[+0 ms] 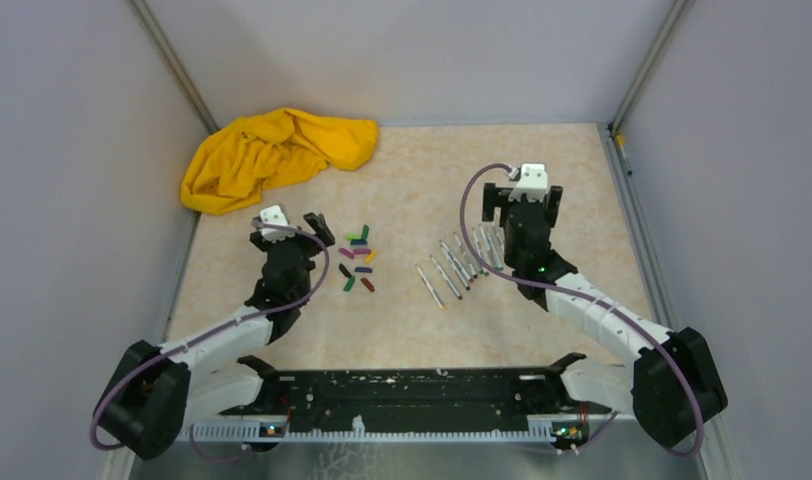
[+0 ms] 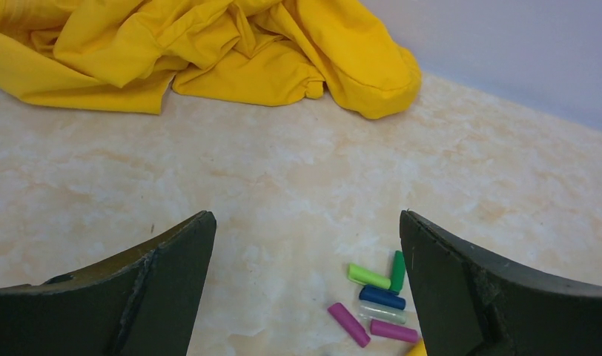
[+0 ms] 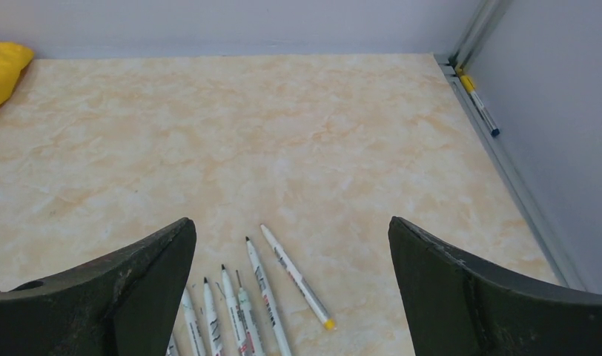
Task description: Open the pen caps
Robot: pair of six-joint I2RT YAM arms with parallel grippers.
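White-grey pens [image 3: 268, 297] lie in a fanned row on the marbled beige surface [image 1: 422, 170], right of centre, just in front of the right arm. Long axes run near-to-far, leaning a bit left at the far end in the top view. They're roughly parallel and close together; whether any touch, can't tell. In the right wrist view their fine dark tips are bare and point away twd the far wall. The outermost one has a yellow butt end on the near side. Barrels are thin w/ small printed markings.

Pen caps [image 2: 382, 297] sit in a loose cluster left of centre, apart from the pens w/ a bare strip btwn. They're short stubby tubes: green, dark green, blue, one pale, two magenta, plus orange, red and dark ones in the top view. Axes point every which way, w/ a few lying side by side.

Left end effector [image 2: 305, 219] is spread wide and empty, held over bare surface w/ the caps just by its right finger. Right end effector [image 3: 290, 222] is also spread wide and empty, over the far ends of the pens.

Room: open surface runs beyond both groups up to the far wall. A yellow cloth [image 1: 272, 155] is bunched in the far-left corner, well apart from the caps. Walls [image 1: 402, 50] close in on the left, far and right sides. A stray marker [image 3: 480, 107] lies along the rail at the right edge.
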